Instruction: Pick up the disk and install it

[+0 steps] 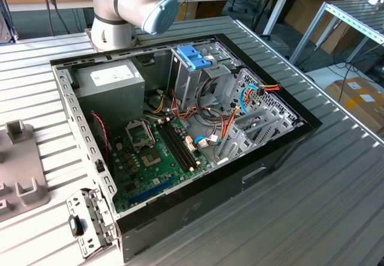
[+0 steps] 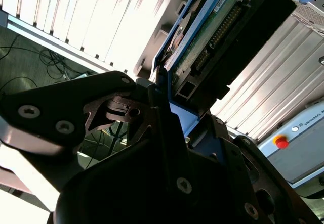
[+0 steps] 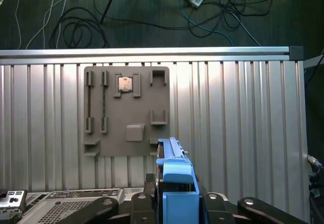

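Observation:
In the second wrist view my gripper (image 2: pixel 169 100) is shut on the disk (image 2: pixel 223 27), a dark drive in a bright blue carrier, its green circuit board facing the camera. In the first wrist view the disk (image 3: pixel 174 176) stands edge-on between the black fingers (image 3: pixel 131 204), held high above the ribbed metal table (image 3: pixel 238 123). The open computer case (image 1: pixel 282 152) lies on the table in the exterior view, with its metal drive cage (image 1: pixel 198 80) near the far side.
A grey fixture plate (image 3: pixel 126 110) with slots and a small chip lies on the table below the gripper. In the exterior view the arm's base (image 1: pixel 129 8) stands behind the case. Motherboard (image 1: pixel 156 152), power supply (image 1: pixel 111 80) and loose cables (image 1: pixel 252 95) fill the case.

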You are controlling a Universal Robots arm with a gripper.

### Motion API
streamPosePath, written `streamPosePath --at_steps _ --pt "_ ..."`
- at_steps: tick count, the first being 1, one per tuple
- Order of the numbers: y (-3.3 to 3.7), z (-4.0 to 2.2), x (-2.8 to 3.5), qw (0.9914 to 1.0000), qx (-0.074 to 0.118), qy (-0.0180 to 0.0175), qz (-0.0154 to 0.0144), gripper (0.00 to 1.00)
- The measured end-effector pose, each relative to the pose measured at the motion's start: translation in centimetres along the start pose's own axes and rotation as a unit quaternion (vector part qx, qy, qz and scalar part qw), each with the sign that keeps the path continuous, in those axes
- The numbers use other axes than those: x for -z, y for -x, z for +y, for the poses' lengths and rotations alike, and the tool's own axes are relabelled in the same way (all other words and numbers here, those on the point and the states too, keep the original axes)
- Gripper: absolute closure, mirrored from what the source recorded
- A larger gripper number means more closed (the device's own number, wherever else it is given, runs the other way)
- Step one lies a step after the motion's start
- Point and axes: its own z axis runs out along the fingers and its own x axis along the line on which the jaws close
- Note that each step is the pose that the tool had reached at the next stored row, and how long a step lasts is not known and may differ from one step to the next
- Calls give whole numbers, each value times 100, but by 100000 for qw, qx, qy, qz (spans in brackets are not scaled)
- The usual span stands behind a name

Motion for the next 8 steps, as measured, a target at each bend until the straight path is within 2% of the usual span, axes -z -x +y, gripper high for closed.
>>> streamPosePath --at_steps 8 --pt "2 -60 3 100000 -1 0 1 63"
